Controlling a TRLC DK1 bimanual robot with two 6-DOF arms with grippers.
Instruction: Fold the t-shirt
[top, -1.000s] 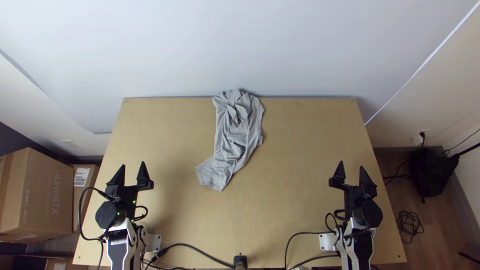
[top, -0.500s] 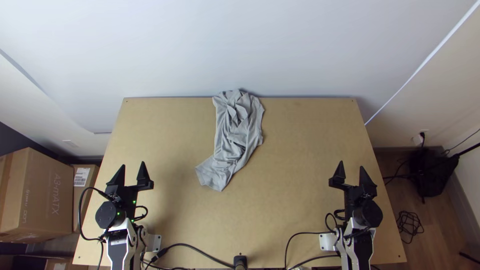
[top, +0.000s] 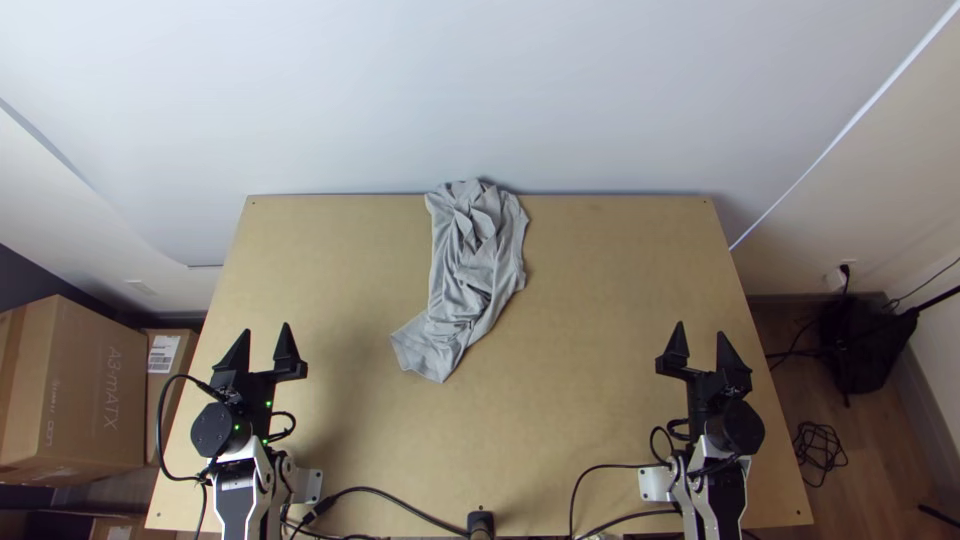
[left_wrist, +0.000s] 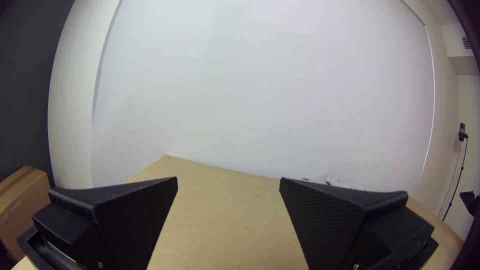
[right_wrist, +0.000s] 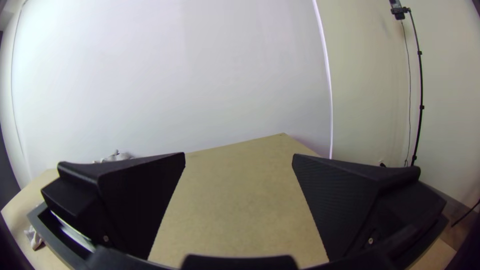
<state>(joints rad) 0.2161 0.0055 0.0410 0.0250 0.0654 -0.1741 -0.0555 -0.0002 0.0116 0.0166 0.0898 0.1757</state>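
Observation:
My left gripper (top: 262, 345) is open over the table's left side in the top view, well away from the shirt. Opposite it, my right gripper (top: 700, 347) stands open with nothing in it. The grey t-shirt (top: 475, 265) lies bunched and wrinkled from the far edge toward the middle, its flatter near end angled left. In the left wrist view, the left gripper (left_wrist: 228, 181) has its fingers wide apart, and a bit of the t-shirt (left_wrist: 332, 180) shows beyond one finger. In the right wrist view, the right gripper (right_wrist: 239, 156) is open, with part of the t-shirt (right_wrist: 115, 156) behind a finger.
Bare wooden table (top: 610, 300) lies on both sides of the shirt. A wall (top: 480, 90) rises at its far edge. Black cables (top: 400, 497) run along the near edge between the arm bases. Cardboard boxes (top: 75, 390) stand off the table to the left.
My right gripper has shifted very slightly to the left. The left arm and the t-shirt have kept still.

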